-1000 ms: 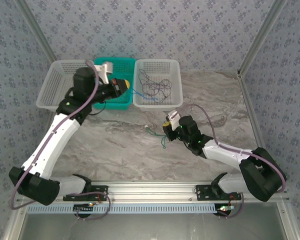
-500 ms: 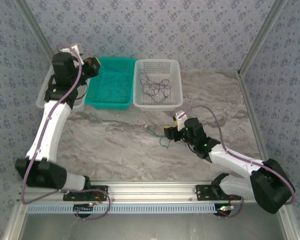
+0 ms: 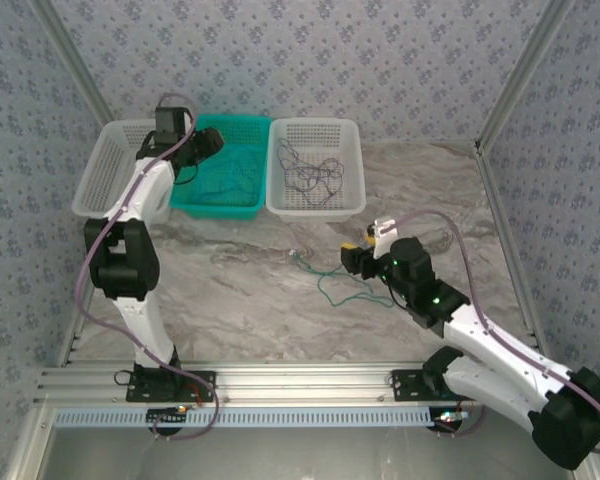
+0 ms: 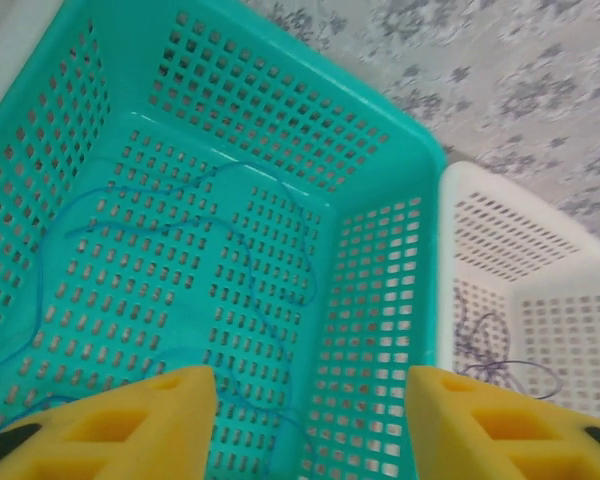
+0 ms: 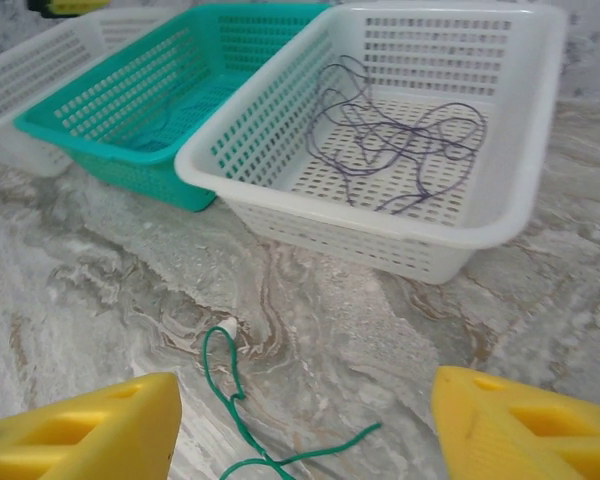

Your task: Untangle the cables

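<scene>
Marble-patterned table (image 3: 230,290); floral-papered walls (image 3: 310,60); green cable (image 5: 236,398) loose on table.

**Teal, white and yellow over grey marble**

The table (image 3: 240,300) is grey marble print with brownish veins. The walls (image 3: 330,60) carry blue-grey wallpaper with a small floral repeat. At the far side a teal basket (image 3: 216,208) sits between two white baskets, left (image 3: 93,190) and right (image 3: 315,207). A blue cable (image 4: 308,275) lies in the teal one, dark purple cables (image 5: 380,130) in the right white one, and a green cable (image 5: 206,365) on the marble. The left gripper (image 4: 310,420) and right gripper (image 5: 305,415) have bright yellow fingers. The left arm (image 3: 145,195) and right arm (image 3: 475,330) are white with black joints.
</scene>
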